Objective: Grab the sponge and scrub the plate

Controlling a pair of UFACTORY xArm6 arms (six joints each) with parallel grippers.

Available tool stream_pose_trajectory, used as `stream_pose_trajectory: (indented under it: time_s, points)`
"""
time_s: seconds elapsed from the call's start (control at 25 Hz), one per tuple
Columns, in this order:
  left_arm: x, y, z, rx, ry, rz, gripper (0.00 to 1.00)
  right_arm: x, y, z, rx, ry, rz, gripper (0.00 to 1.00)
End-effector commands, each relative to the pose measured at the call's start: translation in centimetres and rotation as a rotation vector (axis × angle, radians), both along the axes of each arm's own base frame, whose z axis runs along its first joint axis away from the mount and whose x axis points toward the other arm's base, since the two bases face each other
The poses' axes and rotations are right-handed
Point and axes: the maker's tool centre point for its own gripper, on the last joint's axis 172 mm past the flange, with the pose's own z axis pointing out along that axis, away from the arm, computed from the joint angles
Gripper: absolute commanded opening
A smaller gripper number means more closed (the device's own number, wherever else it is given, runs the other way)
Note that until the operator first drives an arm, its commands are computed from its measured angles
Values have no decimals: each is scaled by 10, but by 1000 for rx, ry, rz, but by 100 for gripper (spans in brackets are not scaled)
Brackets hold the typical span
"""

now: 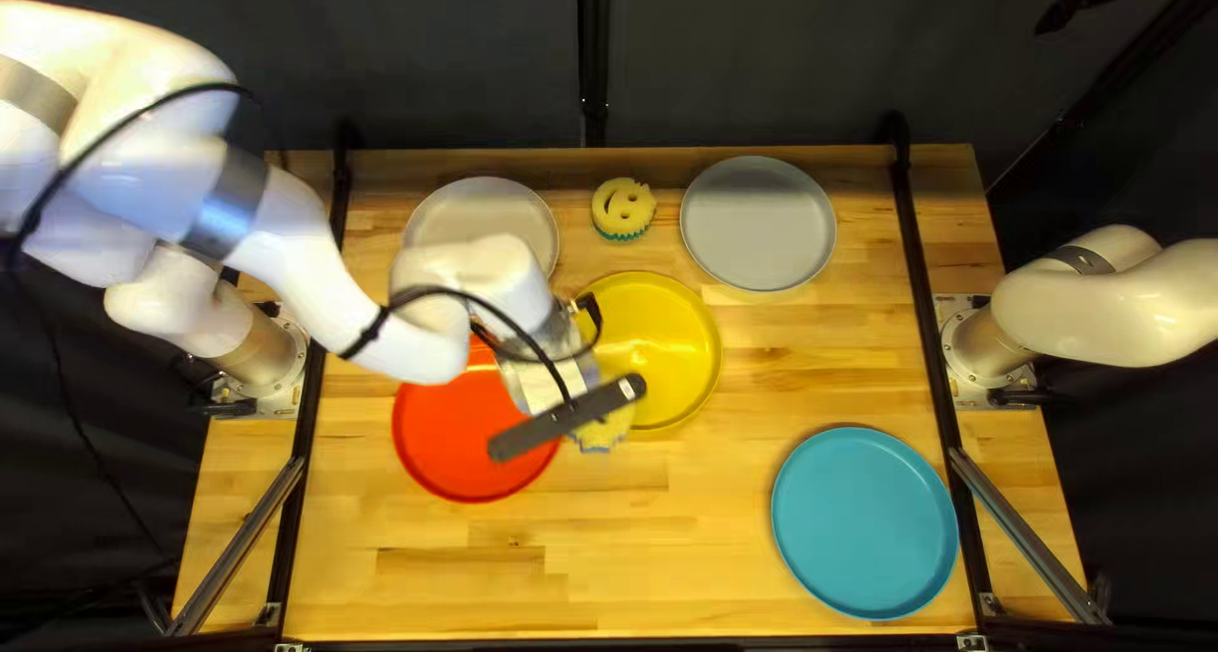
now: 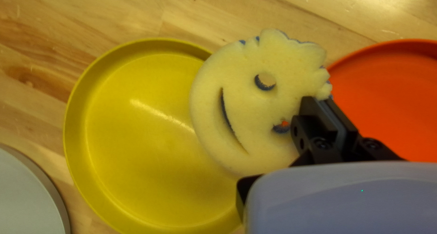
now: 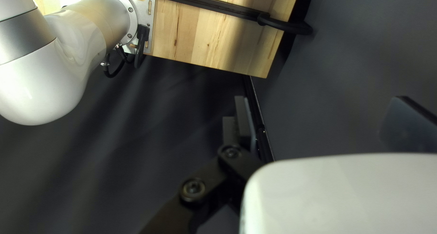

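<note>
My left gripper (image 1: 548, 376) is above the gap between the red plate (image 1: 459, 439) and the yellow plate (image 1: 670, 348), its fingertips hidden from above. A yellow sponge (image 1: 607, 431) with a blue underside pokes out beneath it. In the left wrist view, the fingers of my left gripper (image 2: 321, 107) pinch the edge of the smiling sponge (image 2: 241, 111), which overlaps the yellow plate (image 2: 132, 138); contact with the plate cannot be told. Part of my right gripper (image 1: 1076, 3) shows beyond the table's far right corner. Seen from its wrist, my right gripper (image 3: 325, 124) stands wide open, holding nothing.
A second yellow sponge (image 1: 623, 208), green below, lies between a whitish plate (image 1: 463, 208) and a grey plate (image 1: 759, 223) at the back. A blue plate (image 1: 864, 523) sits near the front right. Black rails (image 1: 926, 310) run along both table sides.
</note>
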Motion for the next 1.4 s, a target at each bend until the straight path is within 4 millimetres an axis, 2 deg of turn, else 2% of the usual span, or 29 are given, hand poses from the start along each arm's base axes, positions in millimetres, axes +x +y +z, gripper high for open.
stream_pose_trajectory:
  time_s: [0.04, 0.28, 0.56, 0.6, 0.64, 0.72, 0.92, 1.0, 1.12, 1.28, 1.32, 1.4]
  points:
    - [3, -33, -16, 0, -14, 2, 0, 0, 0, 0, 0, 0, 0, 100]
    - [-1, -50, -42, -12, -19, 8, 0, 0, 0, 0, 0, 0, 0, 100]
    - [-8, -53, -66, -41, -16, 4, 0, 0, 0, 0, 0, 0, 0, 100]
    - [-7, -53, -68, -46, -18, 5, 91, 0, 0, 0, 0, 0, 0, 100]
    - [-6, -55, -68, -49, -21, 6, 100, 0, 0, 0, 0, 0, 0, 100]
    - [-6, -56, -66, -52, -25, 9, 100, 0, 0, 0, 0, 0, 0, 100]
    - [-6, -49, -46, -45, -36, 19, 100, 0, 0, 0, 0, 0, 0, 100]
    - [-11, -35, -24, -33, -37, 32, 100, 0, 0, 0, 0, 0, 0, 100]
    - [-24, 0, 3, -20, -30, 80, 100, 0, 0, 0, 0, 0, 0, 100]
    - [-51, 75, 24, -34, 27, 171, 100, 0, 0, 0, 0, 0, 0, 100]
    - [-53, 83, 26, -37, 36, 183, 100, 0, 0, 0, 0, 0, 0, 100]
    - [-70, 127, 39, -51, 74, 224, 100, 0, 0, 0, 0, 0, 0, 100]
